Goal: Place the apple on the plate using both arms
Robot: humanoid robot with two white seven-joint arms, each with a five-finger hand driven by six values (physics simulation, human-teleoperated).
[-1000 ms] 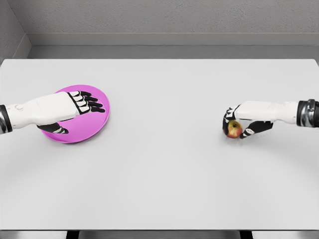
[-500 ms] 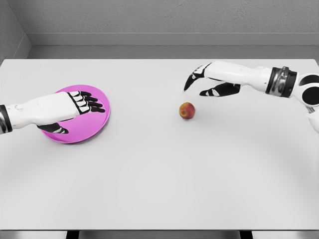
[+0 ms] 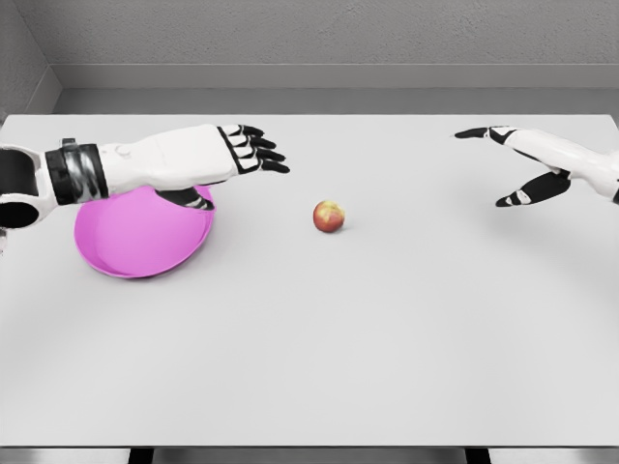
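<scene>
Apple point(image 3: 329, 217) sits mid-table point(image 3: 319, 338), grey wall behind; my left hand point(image 3: 218, 155) above the plate point(image 3: 135, 237) and right hand point(image 3: 527, 164) are spread, empty.

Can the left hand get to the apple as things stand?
Probably yes. The left hand is open, holds nothing, and points toward the apple, with only bare table between them. The plate sits behind it; the right hand is off to the side.

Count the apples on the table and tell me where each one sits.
1. The apple lies on the bare table near its middle, right of the pink plate, held by neither hand.
</scene>
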